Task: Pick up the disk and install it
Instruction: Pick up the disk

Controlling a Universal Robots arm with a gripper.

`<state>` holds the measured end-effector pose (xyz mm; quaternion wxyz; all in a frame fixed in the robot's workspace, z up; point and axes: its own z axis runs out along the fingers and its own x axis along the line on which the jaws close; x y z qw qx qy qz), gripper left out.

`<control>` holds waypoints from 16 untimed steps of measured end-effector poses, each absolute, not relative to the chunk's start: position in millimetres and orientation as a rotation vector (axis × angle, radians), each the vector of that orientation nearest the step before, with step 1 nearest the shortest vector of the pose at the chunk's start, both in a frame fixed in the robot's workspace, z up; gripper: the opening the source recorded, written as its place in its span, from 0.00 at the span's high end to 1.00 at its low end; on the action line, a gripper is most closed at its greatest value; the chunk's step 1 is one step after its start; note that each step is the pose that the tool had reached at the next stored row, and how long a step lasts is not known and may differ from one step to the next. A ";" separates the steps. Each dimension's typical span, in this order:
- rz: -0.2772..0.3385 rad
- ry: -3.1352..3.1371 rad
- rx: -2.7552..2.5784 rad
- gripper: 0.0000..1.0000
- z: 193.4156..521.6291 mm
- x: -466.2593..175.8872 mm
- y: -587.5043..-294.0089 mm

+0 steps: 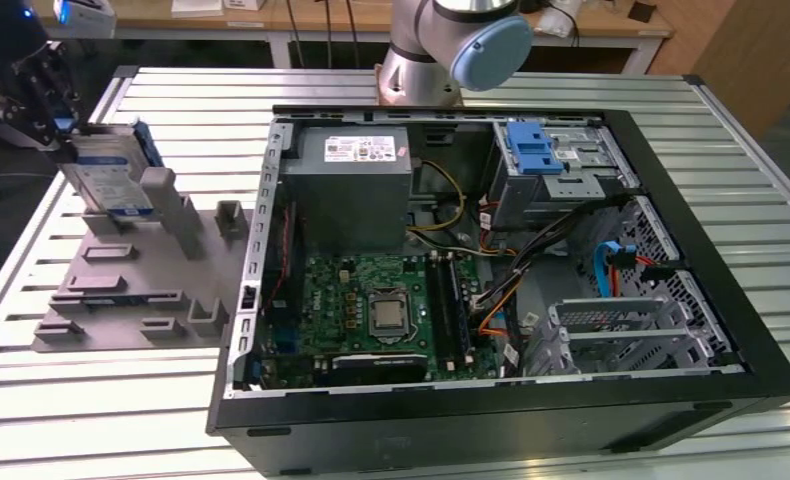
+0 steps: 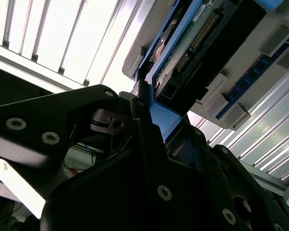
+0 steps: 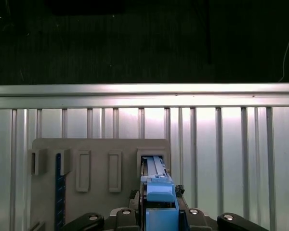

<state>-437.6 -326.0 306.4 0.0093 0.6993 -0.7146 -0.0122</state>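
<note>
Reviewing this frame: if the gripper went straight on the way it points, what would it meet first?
The disk: in the first wrist view its blue rail sits directly ahead of the gripper. Beyond it lies the grey holder it stands in, though depth is unclear.

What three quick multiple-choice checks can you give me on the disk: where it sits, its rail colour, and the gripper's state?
1. Where is the disk?
A. Inside the drive cage
B. Upright in the grey holder, on the exterior view's left of the computer case
C. Flat on the table

2. What colour are the disk's rails?
A. Blue
B. Red
C. Yellow

3. What is the gripper doing?
A. Open, away from the disk
B. Shut on the disk
C. Holding a cable

Answers:
1 B: the exterior view shows it standing in a holder slot outside the case.
2 A: the first wrist view shows a blue edge.
3 B: both wrist views show the fingers against the rail.
</note>
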 end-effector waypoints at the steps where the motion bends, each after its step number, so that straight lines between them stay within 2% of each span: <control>1: -0.038 -2.232 2.184 0.64 307.4 -437.6 -325.8; 16: -0.038 -2.232 2.184 0.64 324.7 -437.6 -324.7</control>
